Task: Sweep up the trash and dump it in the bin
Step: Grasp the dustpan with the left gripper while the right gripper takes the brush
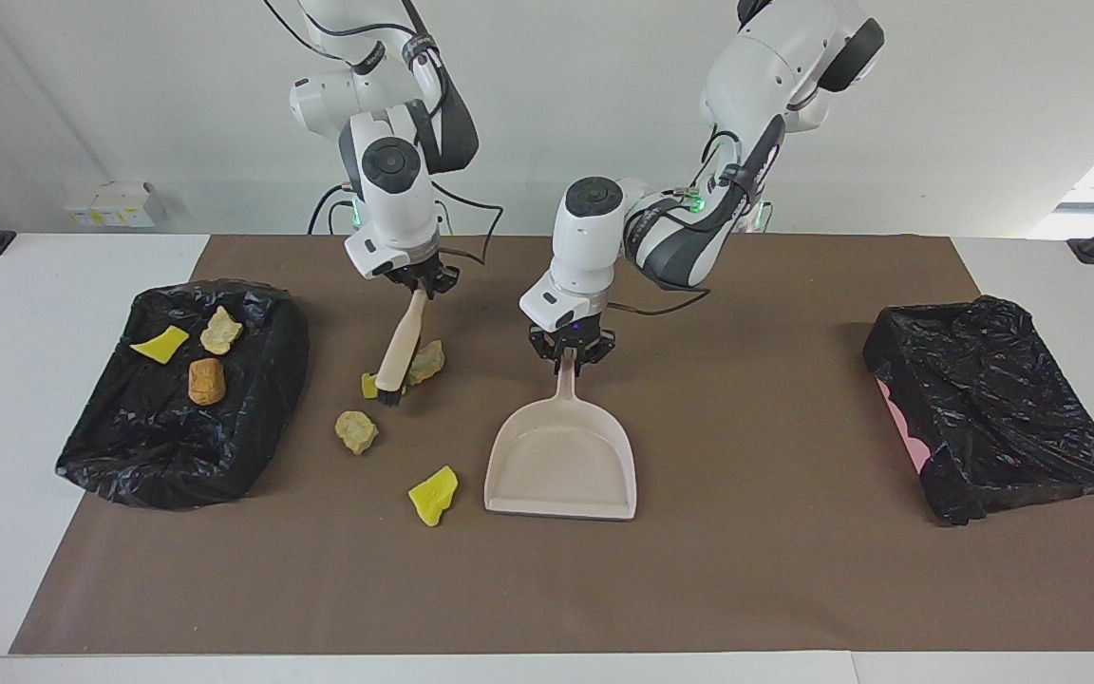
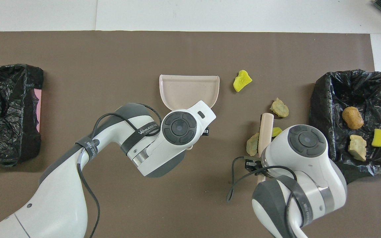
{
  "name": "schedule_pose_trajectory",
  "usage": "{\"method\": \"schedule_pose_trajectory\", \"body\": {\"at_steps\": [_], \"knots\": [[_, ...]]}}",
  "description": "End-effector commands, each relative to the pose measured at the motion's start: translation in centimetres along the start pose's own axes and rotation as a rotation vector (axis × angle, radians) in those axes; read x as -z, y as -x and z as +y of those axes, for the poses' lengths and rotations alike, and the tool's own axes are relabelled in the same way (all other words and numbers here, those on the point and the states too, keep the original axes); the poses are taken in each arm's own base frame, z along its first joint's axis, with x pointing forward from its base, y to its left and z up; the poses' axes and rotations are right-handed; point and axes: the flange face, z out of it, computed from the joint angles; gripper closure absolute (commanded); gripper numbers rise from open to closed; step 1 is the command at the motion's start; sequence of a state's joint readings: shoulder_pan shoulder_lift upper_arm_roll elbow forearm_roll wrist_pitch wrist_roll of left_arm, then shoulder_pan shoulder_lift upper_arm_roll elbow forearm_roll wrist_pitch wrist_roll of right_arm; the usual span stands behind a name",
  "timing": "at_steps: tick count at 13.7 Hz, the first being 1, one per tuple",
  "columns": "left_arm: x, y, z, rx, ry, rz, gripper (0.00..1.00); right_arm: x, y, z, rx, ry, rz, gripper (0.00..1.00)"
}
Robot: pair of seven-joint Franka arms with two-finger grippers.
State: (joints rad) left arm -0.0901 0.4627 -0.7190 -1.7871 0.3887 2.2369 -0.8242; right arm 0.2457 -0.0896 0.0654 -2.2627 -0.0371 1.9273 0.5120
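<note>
- Nearest the robots, your right gripper (image 1: 422, 283) is closed on the handle of the brush (image 1: 398, 353), which slants down so its dark bristles sit on the brown mat (image 1: 756, 570) among the trash
- Your left gripper (image 1: 570, 352) is clamped on the handle tip of the dustpan (image 1: 561, 465), near the middle of the surface; the pan lies flat on the mat with its open mouth facing away from the robots
- At the brush head, a tan chunk (image 1: 428, 360) lies just beside the bristles, and a yellow chunk (image 1: 369, 385) peeks out at the other side of them, partly hidden
- Farther from the robots, another tan chunk (image 1: 356, 430) lies alone on the mat
- Farthest out, a bright yellow chunk (image 1: 434, 494) lies just beside the dustpan's mouth corner, not touching it
- At the right arm's end of the surface, a bin lined with black plastic (image 1: 253, 418) holds three pieces: yellow (image 1: 160, 344), tan (image 1: 220, 329) and orange-brown (image 1: 206, 380)
- At the left arm's end sits a second black-lined bin (image 1: 993, 408), with a pink edge showing
</note>
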Motion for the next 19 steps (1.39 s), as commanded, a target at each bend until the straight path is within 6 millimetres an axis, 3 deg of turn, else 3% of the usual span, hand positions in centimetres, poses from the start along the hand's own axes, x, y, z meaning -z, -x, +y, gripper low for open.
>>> {"method": "schedule_pose_trajectory", "body": {"at_steps": [1, 3, 5, 9, 11, 15, 19], "knots": [[1.0, -0.3, -0.4, -0.020, -0.030, 0.015, 1.00, -0.2, -2.6, 3.3, 0.052, 0.027, 0.006, 1.00], [2.4, -0.8, -1.8, -0.067, -0.069, 0.012, 1.00, -0.6, -3.4, 5.6, 0.072, 0.046, -0.003, 1.00], [3.7, -0.5, -2.7, -0.186, -0.120, -0.018, 1.00, -0.7, -4.2, 6.5, 0.062, 0.058, 0.005, 1.00], [6.0, 0.1, -5.6, -0.461, -0.163, -0.150, 1.00, 3.6, -9.3, 6.8, 0.097, 0.098, -0.011, 1.00], [6.6, -0.2, -7.7, -0.651, -0.102, -0.225, 1.00, 4.5, -10.0, 7.1, 0.133, 0.145, -0.038, 1.00], [6.6, 0.0, -8.5, -0.890, -0.070, -0.261, 1.00, 2.3, -8.6, 10.0, 0.242, 0.242, -0.058, 1.00], [5.8, 2.3, -8.1, -1.157, -0.070, -0.277, 1.00, -2.0, -7.8, 10.6, 0.269, 0.247, -0.080, 1.00]]}}
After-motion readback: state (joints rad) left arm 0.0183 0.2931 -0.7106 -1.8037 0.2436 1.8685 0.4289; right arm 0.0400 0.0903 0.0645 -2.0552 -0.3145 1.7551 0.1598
